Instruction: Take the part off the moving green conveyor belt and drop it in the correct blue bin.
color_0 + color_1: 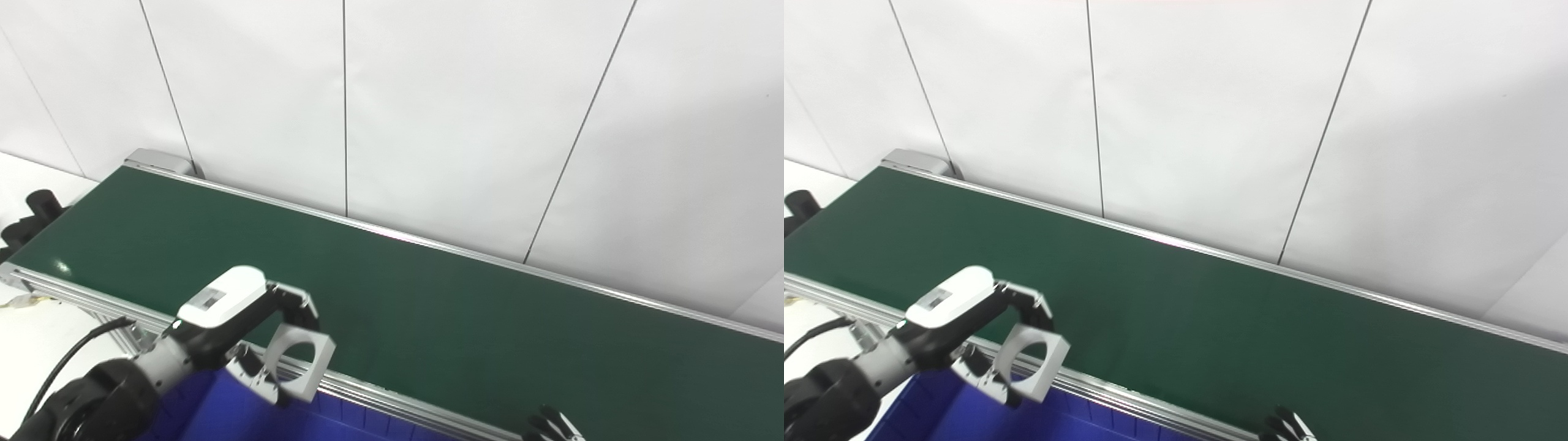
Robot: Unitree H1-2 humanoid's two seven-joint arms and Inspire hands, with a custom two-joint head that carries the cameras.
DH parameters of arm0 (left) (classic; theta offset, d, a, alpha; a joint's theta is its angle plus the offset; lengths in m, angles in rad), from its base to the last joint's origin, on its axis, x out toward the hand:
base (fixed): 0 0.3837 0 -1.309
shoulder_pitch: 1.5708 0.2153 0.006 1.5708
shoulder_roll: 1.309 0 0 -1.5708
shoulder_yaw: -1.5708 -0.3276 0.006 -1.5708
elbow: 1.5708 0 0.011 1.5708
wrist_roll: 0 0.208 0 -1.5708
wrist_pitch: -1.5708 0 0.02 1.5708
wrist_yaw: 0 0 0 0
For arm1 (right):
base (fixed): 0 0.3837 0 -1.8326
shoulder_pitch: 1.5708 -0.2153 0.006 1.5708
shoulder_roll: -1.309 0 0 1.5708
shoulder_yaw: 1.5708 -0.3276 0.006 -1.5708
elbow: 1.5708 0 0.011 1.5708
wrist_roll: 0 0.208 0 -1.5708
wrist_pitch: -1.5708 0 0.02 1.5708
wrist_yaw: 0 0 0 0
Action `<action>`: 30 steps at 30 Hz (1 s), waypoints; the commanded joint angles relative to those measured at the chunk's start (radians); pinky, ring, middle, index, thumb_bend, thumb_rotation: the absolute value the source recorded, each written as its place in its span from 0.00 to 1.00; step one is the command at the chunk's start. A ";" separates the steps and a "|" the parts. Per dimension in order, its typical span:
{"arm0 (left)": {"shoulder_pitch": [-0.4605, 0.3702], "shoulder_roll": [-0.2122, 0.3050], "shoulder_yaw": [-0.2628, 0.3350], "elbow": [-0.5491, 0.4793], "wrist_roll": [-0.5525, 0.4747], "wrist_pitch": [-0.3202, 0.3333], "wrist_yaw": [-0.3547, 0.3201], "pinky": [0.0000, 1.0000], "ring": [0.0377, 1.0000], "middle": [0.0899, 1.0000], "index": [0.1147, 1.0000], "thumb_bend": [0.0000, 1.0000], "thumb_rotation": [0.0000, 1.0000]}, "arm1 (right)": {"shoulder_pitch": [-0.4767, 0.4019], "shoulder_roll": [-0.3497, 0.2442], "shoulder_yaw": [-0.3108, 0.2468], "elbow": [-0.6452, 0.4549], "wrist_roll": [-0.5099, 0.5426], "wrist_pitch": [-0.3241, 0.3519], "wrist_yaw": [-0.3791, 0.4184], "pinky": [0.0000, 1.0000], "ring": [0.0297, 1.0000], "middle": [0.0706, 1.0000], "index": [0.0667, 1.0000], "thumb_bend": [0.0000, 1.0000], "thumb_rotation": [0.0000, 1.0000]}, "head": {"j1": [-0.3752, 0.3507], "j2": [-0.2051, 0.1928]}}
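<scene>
My left hand (245,318) is shut on a grey square part with a round hole (300,360). It holds the part tilted in the air, over the near rail of the green conveyor belt (429,306) and above the far edge of a blue bin (245,410). The same part shows in the right eye view (1032,360). Only the fingertips of my right hand (551,425) show at the bottom edge, near the belt's near rail; they look spread. The belt surface carries no other part.
The belt's aluminium rails (380,392) run along both sides. A white panelled wall (429,122) stands right behind the belt. Black equipment (30,214) sits at the belt's far left end. A black cable (73,355) runs along my left arm.
</scene>
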 commanded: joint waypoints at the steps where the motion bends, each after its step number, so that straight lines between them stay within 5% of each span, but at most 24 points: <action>1: 0.013 0.000 0.023 -0.036 0.008 -0.018 0.028 0.68 0.55 0.44 0.42 0.52 0.00 | 0.005 -0.003 -0.004 -0.041 0.024 -0.024 0.011 0.67 0.75 0.81 0.87 0.70 0.85 | 0.001 0.008; 11: 0.071 -0.024 0.048 -0.035 0.003 -0.038 0.034 0.61 0.53 0.44 0.43 0.52 0.00 | 0.005 -0.018 -0.020 -0.129 0.067 0.047 0.019 0.68 0.76 0.81 0.86 0.69 0.81 | -0.010 0.155; 25: 0.042 -0.092 -0.030 -0.002 0.043 0.001 -0.001 0.65 0.54 0.43 0.43 0.52 0.00 | -0.015 -0.054 -0.059 -0.196 0.135 0.121 0.053 0.66 0.74 0.80 0.84 0.67 0.74 | 0.072 0.250; 30: 0.031 -0.120 -0.062 0.033 0.081 0.040 -0.011 0.59 0.48 0.42 0.44 0.52 0.00 | -0.021 -0.068 -0.070 -0.219 0.149 0.145 0.054 0.66 0.73 0.79 0.83 0.66 0.73 | 0.097 0.277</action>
